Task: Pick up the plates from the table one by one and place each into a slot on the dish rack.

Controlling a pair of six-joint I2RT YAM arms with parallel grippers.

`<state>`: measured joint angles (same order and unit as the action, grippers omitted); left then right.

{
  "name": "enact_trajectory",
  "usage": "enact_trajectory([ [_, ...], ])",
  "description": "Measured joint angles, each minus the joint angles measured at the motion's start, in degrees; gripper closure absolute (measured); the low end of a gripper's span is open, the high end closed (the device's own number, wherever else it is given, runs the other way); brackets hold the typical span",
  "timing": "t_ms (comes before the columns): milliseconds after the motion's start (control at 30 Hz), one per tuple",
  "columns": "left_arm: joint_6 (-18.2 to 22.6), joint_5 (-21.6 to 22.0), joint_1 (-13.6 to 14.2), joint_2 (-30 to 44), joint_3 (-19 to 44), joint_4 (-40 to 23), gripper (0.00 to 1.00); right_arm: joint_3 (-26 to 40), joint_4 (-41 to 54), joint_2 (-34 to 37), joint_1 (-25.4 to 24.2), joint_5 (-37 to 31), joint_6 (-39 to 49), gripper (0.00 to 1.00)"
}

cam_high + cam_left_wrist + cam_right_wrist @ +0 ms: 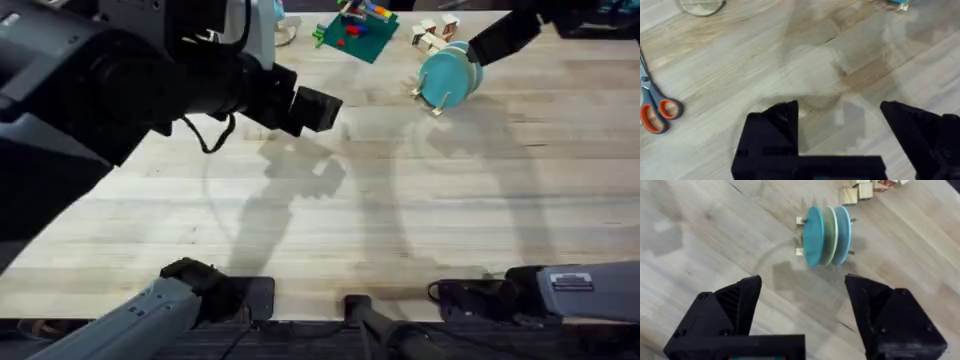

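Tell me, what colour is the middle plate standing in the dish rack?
Cream, a pale yellow. The middle plate stands between two blue plates in the dish rack; the right wrist view shows it best.

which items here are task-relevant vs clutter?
Job:
- plates, three standing in the rack
- rack
- table

Lying about:
- scissors
- wooden blocks
- green toy board

Both sets of jaws are open and empty.
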<state>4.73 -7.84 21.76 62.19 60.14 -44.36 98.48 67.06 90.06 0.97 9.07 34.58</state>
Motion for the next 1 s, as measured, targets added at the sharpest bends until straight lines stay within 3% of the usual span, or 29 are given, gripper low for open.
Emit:
enact_trajectory([
  [167, 0.0, 0.0, 0.0, 0.0, 0.0, 0.0, 0.006, -2.3, -1.8, -4.9, 0.0, -0.3, -4.3, 0.006],
  [367, 0.0, 0.0, 0.0, 0.0, 0.0, 0.0, 0.006, -17.5, -8.5, -16.7, 0.0, -0.3, -6.7, 0.005],
  [533, 0.0, 0.0, 0.0, 0.0, 0.0, 0.0, 0.007, -27.6, -8.8, -25.2, 0.0, -0.3, -8.8, 0.005],
  [733, 0.0, 0.0, 0.0, 0.0, 0.0, 0.0, 0.006, -29.6, -8.4, -30.3, 0.0, -0.3, -10.0, 0.006],
  [1000, 0.0, 0.0, 0.0, 0.0, 0.0, 0.0, 0.007, -29.6, -7.0, -30.8, 0.0, -0.3, -10.8, 0.005],
])
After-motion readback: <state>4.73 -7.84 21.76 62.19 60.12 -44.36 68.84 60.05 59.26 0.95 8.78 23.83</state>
